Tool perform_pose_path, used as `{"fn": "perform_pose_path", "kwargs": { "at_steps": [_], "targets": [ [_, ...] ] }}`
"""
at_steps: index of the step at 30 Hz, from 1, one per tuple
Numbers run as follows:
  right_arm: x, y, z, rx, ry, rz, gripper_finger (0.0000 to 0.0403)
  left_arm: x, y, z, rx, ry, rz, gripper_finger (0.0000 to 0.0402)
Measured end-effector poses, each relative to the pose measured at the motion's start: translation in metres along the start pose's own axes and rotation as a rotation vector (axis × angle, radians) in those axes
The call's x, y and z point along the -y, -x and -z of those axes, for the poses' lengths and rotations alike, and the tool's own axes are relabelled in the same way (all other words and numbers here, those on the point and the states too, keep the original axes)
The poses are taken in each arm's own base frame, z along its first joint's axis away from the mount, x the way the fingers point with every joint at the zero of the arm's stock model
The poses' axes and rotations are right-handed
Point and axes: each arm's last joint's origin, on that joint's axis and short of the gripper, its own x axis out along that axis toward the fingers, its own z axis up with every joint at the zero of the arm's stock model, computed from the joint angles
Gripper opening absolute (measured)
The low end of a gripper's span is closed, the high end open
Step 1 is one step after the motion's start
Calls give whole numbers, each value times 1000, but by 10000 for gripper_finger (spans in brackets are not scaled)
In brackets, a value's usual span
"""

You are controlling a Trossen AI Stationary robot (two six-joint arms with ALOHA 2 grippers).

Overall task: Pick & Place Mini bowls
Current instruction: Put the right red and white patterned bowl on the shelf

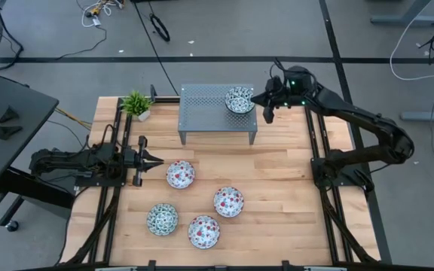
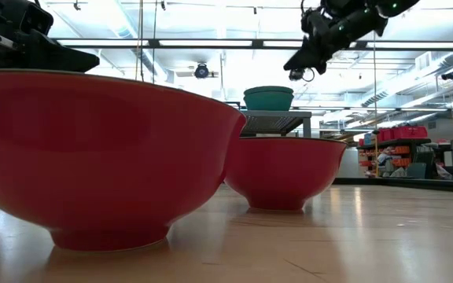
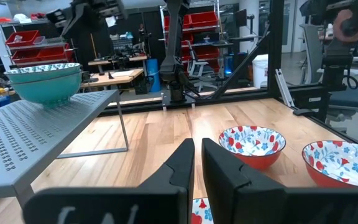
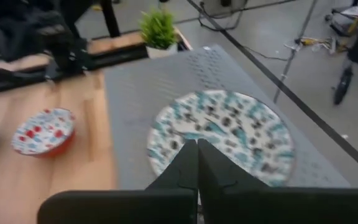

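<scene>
Two green-teal mini bowls sit stacked (image 3: 45,84) on the grey perforated stand (image 1: 202,113), near its right end (image 1: 239,99). On the table, each standing on its foot, are three reddish-pink bowls (image 1: 180,174), (image 1: 228,202), (image 1: 203,231) and one green-teal bowl (image 1: 162,219). My right gripper (image 1: 266,105) hangs shut in the air just right of and above the stacked bowls (image 4: 222,134), touching nothing. My left gripper (image 1: 159,159) is shut and well above the table on the left, pointing at the nearest pink bowl (image 3: 252,143).
A small potted plant (image 1: 136,103) stands at the stand's left far corner. Bare wood lies under and in front of the stand and across the table's right side. In the low view, pink bowls (image 2: 93,157), (image 2: 285,169) stand close to the camera.
</scene>
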Motion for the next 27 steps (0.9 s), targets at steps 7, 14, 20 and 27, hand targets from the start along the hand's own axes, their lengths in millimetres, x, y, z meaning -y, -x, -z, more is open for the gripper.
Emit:
{"fn": "perform_pose_path", "kwargs": {
  "at_steps": [7, 14, 20, 27],
  "targets": [
    [-41, 0, -4, -10, -86, -137, 0, 0, 0, 0, 0, 0, 0, 37],
    [-82, -4, -2, -52, -125, -263, 0, 0, 0, 0, 0, 0, 0, 37],
    [-105, -5, -2, -53, -99, -273, 0, 0, 0, 0, 0, 0, 0, 37],
    [-123, -4, 0, -56, -64, -279, 0, 0, 0, 0, 0, 0, 0, 37]
  ]
}}
